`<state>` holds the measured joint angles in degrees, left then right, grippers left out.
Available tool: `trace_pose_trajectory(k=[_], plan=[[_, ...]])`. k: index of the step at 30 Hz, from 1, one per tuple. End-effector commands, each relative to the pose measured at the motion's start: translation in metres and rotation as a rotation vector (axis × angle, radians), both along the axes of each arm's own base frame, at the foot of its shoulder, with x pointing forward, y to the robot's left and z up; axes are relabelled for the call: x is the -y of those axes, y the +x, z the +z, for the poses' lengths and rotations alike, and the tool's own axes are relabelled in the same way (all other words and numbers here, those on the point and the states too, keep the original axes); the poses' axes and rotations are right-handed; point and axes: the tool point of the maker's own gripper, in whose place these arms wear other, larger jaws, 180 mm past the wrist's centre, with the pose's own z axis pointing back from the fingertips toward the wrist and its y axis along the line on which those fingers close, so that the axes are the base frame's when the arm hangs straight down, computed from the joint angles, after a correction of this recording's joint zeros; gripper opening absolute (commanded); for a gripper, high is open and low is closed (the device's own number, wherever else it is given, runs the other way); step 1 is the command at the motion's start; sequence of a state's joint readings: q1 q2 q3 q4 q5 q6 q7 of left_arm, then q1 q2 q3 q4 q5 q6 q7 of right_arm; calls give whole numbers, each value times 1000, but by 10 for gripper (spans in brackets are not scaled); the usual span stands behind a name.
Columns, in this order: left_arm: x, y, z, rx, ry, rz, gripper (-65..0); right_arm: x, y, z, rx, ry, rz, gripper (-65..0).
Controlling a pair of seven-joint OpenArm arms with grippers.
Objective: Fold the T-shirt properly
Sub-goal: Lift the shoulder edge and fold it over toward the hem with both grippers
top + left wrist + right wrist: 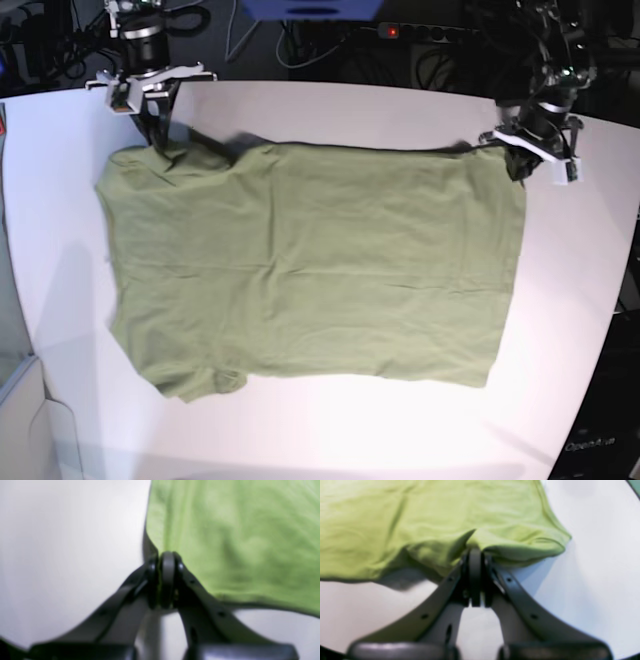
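Here the T-shirt [310, 265] lies flat on the white tabletop [560, 330] — bare margins all round. Both jaws are clamped on its far edge: left gripper [166, 580] at the hem corner, right gripper [475, 577] by the sleeve. "OpenArm" shows faintly at the corner.

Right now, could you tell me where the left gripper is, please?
In the base view the left gripper is at the table's far right, its fingers shut on the T-shirt's top right corner.

We see a white bench [330, 420] with a rounded edge, lit evenly from above and brightest along its near side. Behind it the room is dark, with tangled black cables [420, 60] and a small red light [392, 31]. A blue object [310, 8] sits at the top edge.
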<state>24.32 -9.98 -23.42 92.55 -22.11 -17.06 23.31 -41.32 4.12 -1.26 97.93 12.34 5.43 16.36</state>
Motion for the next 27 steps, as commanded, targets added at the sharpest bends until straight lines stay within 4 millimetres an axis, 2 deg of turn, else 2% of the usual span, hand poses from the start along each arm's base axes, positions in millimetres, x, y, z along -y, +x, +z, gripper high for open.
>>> trace_pose_trajectory(k=[1, 4, 7, 11, 23, 27], plan=[[0, 6, 9, 21, 3, -11, -627, 1, 4, 15, 50, -11, 24, -640], [-8, 5, 9, -9, 6, 4, -627, 0, 8, 19, 67, -13, 30, -640], [-18, 14, 14, -2, 11, 27, -627, 3, 15, 22, 82, -24, 37, -640], [-19, 26, 20, -9, 11, 17, -627, 3, 31, 23, 80, -27, 40, -640], [-14, 66, 38, -2, -5, 1, -627, 5, 100, 36, 73, -45, 49, -640], [-30, 76, 50, -1, -9, 42, -628, 6, 120, 43, 80, -46, 48, -640]])
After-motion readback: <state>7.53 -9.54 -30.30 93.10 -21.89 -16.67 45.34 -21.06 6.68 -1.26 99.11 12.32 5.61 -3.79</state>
